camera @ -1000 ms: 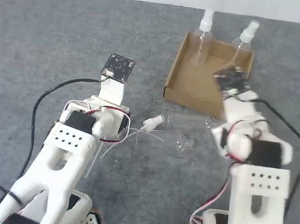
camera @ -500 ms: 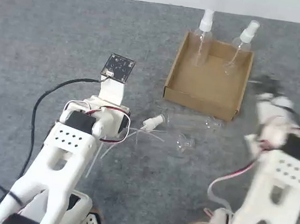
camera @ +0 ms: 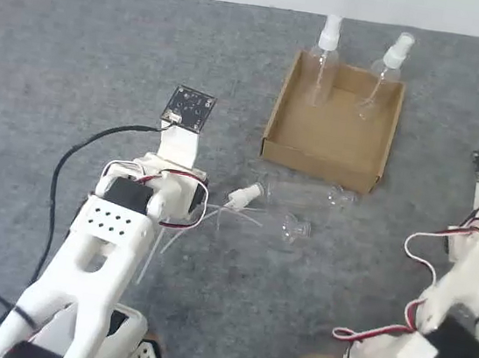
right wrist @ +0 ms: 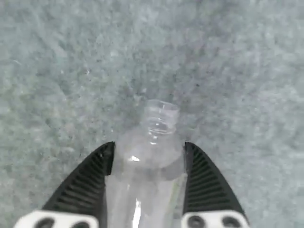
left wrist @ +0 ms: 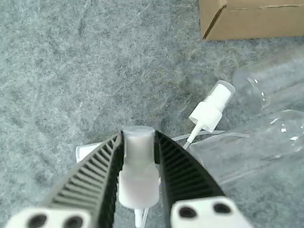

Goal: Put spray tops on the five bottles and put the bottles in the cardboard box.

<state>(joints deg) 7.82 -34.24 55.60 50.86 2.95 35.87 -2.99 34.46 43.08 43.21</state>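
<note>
Spray top (left wrist: 137,175) pinched in left end effector (left wrist: 137,137) | uncapped bottle (right wrist: 159,118) not yet clamped in right end effector (right wrist: 148,149) | needed: tube fed squarely into neck

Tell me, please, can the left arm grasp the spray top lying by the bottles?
Likely not: the left gripper is shut on another top, though the way to the lying spray top looks free.

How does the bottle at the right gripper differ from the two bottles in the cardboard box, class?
The bottle at the right gripper has a bare, open threaded neck; the box bottles each wear a white spray top. The bottle at the right gripper lies on the grey carpet, not yet clamped; the box bottles stand upright at the far end of the cardboard box. All are clear plastic.
</note>
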